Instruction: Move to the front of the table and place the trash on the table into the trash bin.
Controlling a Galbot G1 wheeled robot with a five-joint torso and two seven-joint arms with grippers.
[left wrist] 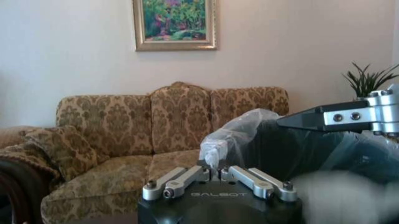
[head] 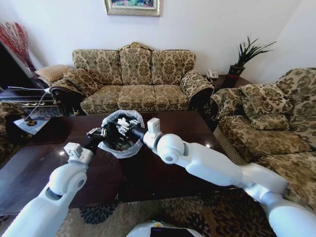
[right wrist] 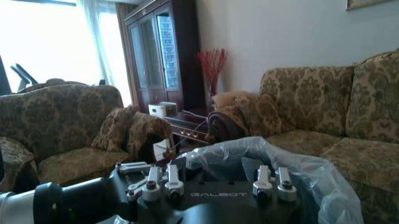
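Both pincers at the trash bin (head: 120, 134) mid-desk (head: 163, 173): left pincer (head: 97, 132) shut on its liner rim (near-left side), right pincer (head: 129, 129) spread over the mouth, empty.

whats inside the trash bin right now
White crumpled paper shows near the top of the trash bin, which stands on the table. Both the left gripper and right gripper cover part of the rest.
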